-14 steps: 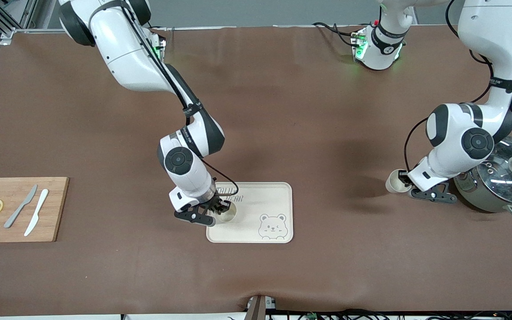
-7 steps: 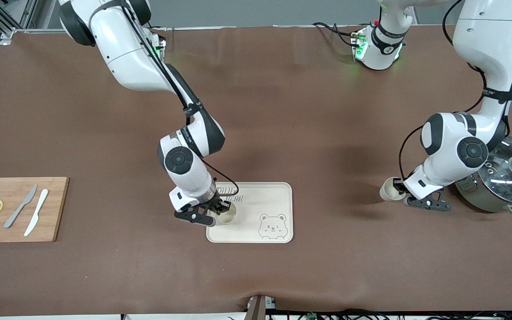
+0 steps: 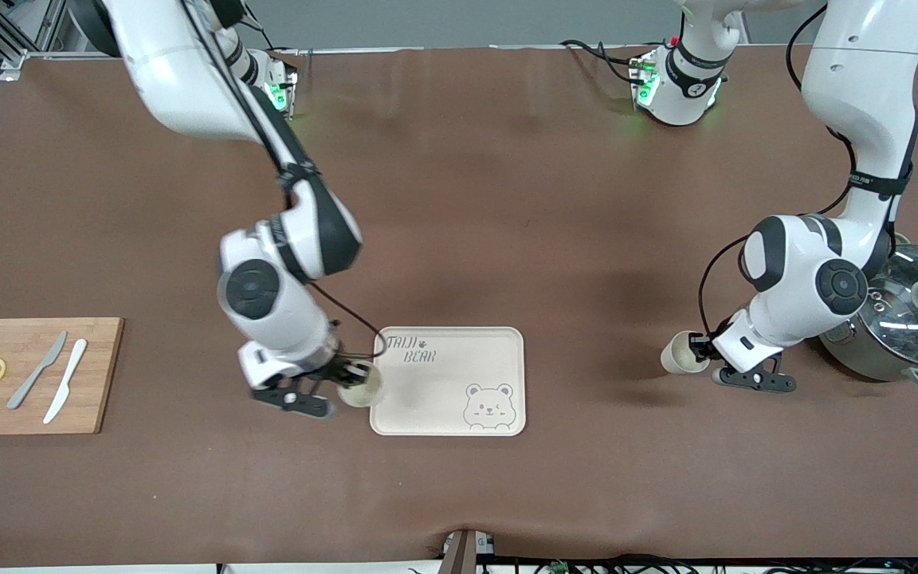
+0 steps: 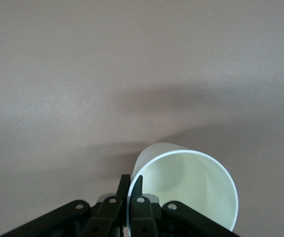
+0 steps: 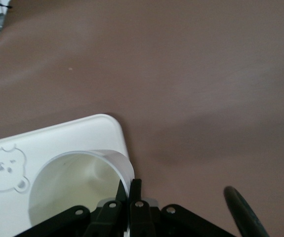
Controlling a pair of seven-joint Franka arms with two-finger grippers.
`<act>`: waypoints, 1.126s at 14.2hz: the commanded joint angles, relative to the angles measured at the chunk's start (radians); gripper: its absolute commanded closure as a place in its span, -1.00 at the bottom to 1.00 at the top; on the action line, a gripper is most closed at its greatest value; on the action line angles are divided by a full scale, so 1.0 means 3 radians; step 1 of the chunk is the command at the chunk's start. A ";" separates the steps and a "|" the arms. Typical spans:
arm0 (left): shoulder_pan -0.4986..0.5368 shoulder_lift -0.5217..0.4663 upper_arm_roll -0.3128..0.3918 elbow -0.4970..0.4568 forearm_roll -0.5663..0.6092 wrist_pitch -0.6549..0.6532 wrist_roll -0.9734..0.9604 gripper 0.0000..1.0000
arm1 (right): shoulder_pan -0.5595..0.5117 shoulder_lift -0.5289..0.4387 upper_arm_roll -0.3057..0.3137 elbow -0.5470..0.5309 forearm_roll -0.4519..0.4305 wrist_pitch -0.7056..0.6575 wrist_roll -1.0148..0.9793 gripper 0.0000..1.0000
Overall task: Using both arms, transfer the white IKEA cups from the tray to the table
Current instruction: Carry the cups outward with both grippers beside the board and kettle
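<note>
Two white IKEA cups are each held by the rim wall. My right gripper [image 3: 345, 375] is shut on one cup [image 3: 362, 385], which hangs over the bear tray's [image 3: 459, 414] edge toward the right arm's end. In the right wrist view my right gripper [image 5: 130, 189] pinches the wall of that cup [image 5: 77, 187], with the tray [image 5: 72, 133] beneath it. My left gripper [image 3: 699, 348] is shut on the other cup [image 3: 676, 360], tilted above bare table between the tray and the pot. The left wrist view shows my left gripper [image 4: 130, 185] on that cup's [image 4: 186, 190] rim.
A grey pot with a glass lid [image 3: 905, 323] stands at the left arm's end, close to the left arm's wrist. A wooden cutting board [image 3: 37, 375] with two lemon slices and two knives lies at the right arm's end.
My right arm has risen and carried its cup from inside the tray to the tray's edge toward the right arm's end. My left arm has carried its cup away from the pot, toward the tray.
</note>
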 commanded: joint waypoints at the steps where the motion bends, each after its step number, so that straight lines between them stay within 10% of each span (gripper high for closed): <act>1: 0.0005 0.0135 -0.0001 0.0100 -0.0031 0.0098 0.0039 1.00 | -0.0417 -0.0479 0.0068 -0.0152 0.0029 -0.0615 -0.0737 1.00; 7: 0.0000 0.0171 0.0004 0.0100 -0.0020 0.0118 0.0044 1.00 | -0.1149 -0.0853 0.0063 -0.0489 0.0029 -0.0924 -0.2059 1.00; 11: 0.0000 0.0202 0.0009 0.0100 -0.0015 0.0154 0.0044 1.00 | -0.1221 -0.0854 0.0063 -0.0933 0.0029 -0.0287 -0.2187 1.00; 13: -0.0005 0.0202 0.0009 0.0095 -0.0010 0.0149 0.0044 0.57 | -0.1211 -0.0833 0.0063 -0.1229 0.0029 0.0204 -0.2187 1.00; 14: -0.0005 0.0202 0.0009 0.0100 -0.0010 0.0149 0.0044 -0.45 | -0.1206 -0.0823 0.0063 -0.1388 0.0029 0.0464 -0.2192 1.00; 15: -0.0010 0.0197 0.0009 0.0100 0.0000 0.0149 0.0039 -0.96 | -0.1206 -0.0813 0.0063 -0.1521 0.0029 0.0705 -0.2192 1.00; 16: -0.0020 0.0197 0.0009 0.0100 0.0036 0.0149 0.0034 -1.00 | -0.1201 -0.0808 0.0063 -0.1614 0.0029 0.0874 -0.2192 1.00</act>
